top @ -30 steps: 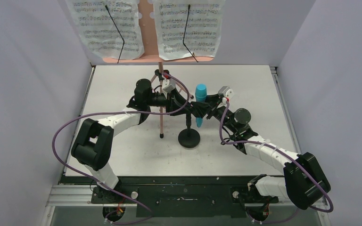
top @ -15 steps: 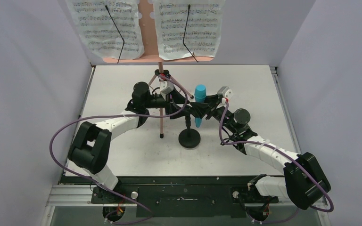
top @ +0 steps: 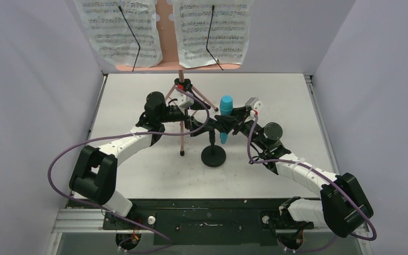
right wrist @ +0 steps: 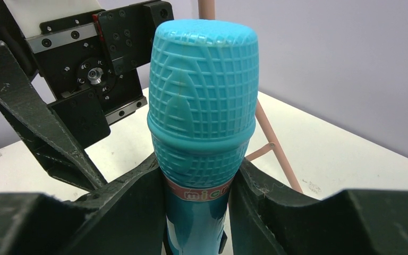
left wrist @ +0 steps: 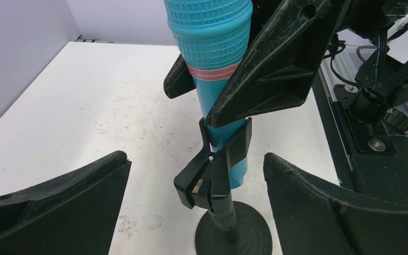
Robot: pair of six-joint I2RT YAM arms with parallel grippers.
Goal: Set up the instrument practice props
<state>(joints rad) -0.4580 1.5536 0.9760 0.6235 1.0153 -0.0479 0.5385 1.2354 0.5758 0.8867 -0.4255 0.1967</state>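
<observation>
A teal toy microphone (right wrist: 204,101) of moulded plastic is seen upright over the middle of the bench (top: 276,95). Its rounded head is covered in a raised grid pattern. A pink band is wrapped below the head, and on it the letters "mic" can be read, the rest being hidden. The lower body is seated in the spring clip (left wrist: 212,172) of a short black mic stand (top: 213,155), whose round base is set flat on the bench.

The microphone is clamped just under the head by the right tool (right wrist: 196,212), one angular black finger being pressed against each side. The right arm is stretched from the near right corner toward the centre. The left arm is bent at the elbow and brought in from the near left. The left tool (left wrist: 195,159) is spread wide on either side of the mic stand, and nothing is touched or held by it.

Just left of the mic stand, a thin leg of the pink perforated music stand (top: 181,114) is planted. Two white sheet-music pages (top: 119,29) are pinned on its desk by black wire arms. Staves are printed on them, too small to be read.
</observation>
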